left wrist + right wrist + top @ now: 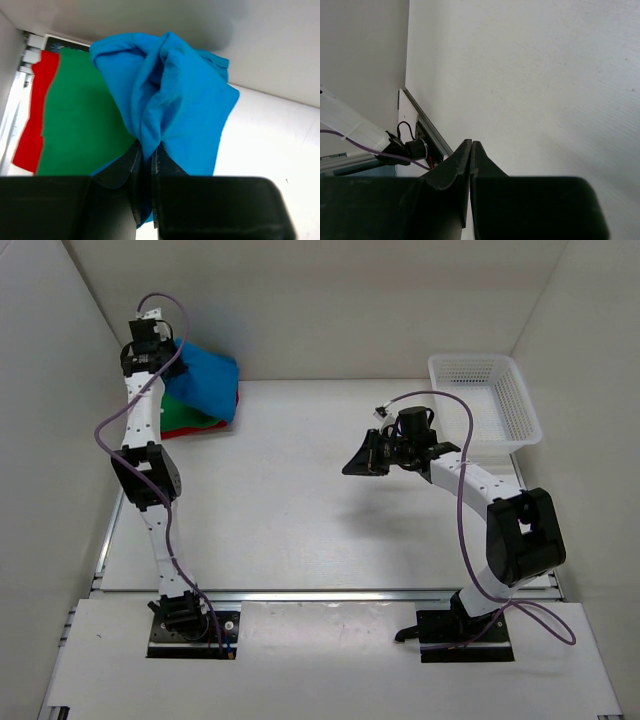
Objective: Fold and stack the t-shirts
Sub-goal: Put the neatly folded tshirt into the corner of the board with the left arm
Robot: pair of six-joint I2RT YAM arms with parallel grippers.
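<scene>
blue t-shirt [170,95] within left pincer [147,152]

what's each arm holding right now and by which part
The left end effector pinches the bright blue cloth t-shirt by a bunched fold of fabric; the right end effector is shut, holding nothing.

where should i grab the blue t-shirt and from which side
Probably the bunched ridge standing up from the blue t-shirt, from above with jaws across it: it rises clear of the flat green t-shirt, so only blue cloth gets pinched. The left gripper is shut on it.
</scene>
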